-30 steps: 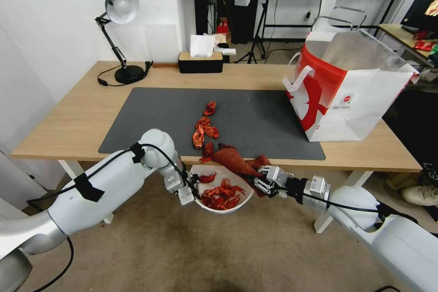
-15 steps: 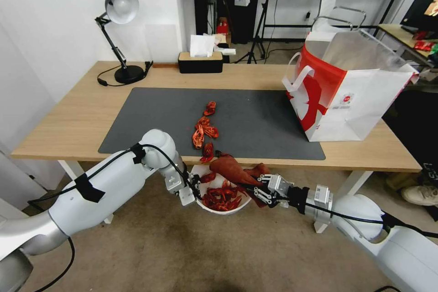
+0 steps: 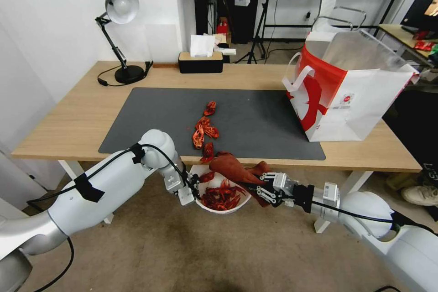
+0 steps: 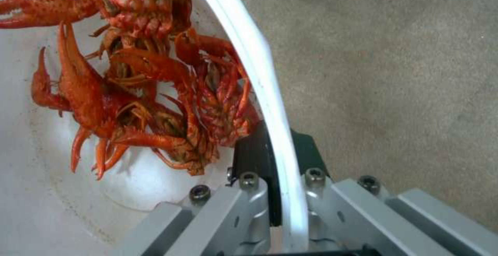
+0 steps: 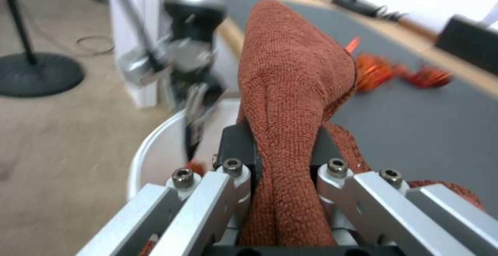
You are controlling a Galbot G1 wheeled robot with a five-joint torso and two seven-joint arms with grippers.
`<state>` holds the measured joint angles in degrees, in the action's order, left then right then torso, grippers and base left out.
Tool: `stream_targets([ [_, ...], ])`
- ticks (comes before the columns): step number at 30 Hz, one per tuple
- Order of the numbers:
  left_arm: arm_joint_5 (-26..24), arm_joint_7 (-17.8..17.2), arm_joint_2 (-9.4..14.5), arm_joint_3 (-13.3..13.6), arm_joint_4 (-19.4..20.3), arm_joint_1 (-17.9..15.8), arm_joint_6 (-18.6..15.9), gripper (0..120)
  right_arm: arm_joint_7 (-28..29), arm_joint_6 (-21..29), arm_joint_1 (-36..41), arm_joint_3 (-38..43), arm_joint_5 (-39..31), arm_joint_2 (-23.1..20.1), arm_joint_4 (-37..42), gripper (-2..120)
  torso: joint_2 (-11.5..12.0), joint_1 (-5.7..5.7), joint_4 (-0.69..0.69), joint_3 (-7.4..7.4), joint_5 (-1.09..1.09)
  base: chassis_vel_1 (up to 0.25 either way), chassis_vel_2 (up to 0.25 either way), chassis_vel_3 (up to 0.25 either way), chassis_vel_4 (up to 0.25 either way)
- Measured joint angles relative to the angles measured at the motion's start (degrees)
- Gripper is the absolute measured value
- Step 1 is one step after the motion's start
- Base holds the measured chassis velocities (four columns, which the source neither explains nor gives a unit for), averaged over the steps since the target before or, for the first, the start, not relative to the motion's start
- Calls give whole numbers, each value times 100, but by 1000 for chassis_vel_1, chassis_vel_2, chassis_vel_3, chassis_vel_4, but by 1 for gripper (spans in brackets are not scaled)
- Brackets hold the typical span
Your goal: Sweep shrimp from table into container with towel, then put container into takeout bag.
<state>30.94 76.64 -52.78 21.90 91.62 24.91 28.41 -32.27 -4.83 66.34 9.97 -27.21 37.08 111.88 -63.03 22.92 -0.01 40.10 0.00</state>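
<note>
Chief risk, as a judgement: the container (image 3: pixel 222 190) is held off the front edge of the table (image 3: pixel 68 123), below tabletop level, by one rim pinch alone, so added load from more swept shellfish could tip it or slip it from the left gripper (image 4: pixel 277 193), whose fingers are clamped on the rim, one inside and one outside. A second risk: shrimp (image 3: pixel 204 130) pushed off line would miss the container and drop to the floor. The right gripper (image 5: pixel 283 162) is closed on the towel (image 3: pixel 232 167), which hangs over the far rim of the container, at the table edge. A loose line of shrimp lies on the grey mat (image 3: pixel 150 114) beyond the container. The container holds a heap of red shrimp across its floor. The takeout bag (image 3: pixel 346 91) stands open, well right of the container; its contents cannot be judged
</note>
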Motion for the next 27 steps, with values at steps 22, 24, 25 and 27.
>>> stream_targets([
  [22, 31, 144, 420, -400, -133, 226, 323, 0, 2065, 147, -5075, -3485, -452, 2014, -4020, 9, 1, 2, 2, 2, 2, 0, 0, 0, 0],
  [24, 63, 149, 453, -435, -149, 242, 361, 0, 2037, 137, -5207, -3552, -406, 2166, -4236, 9, 1, 2, 2, 1, -3, 0, 0, 0, 0],
  [25, 87, 156, 495, -467, -167, 266, 399, 0, 2009, 117, -5319, -3611, -340, 2296, -4425, 9, 1, 1, 3, 1, -3, 0, 0, 0, 0],
  [27, 103, 164, 548, -502, -193, 293, 436, 0, 1965, 108, -5435, -3674, -258, 2418, -4624, 9, 1, 2, 3, 2, 0, 0, 0, 0, 0],
])
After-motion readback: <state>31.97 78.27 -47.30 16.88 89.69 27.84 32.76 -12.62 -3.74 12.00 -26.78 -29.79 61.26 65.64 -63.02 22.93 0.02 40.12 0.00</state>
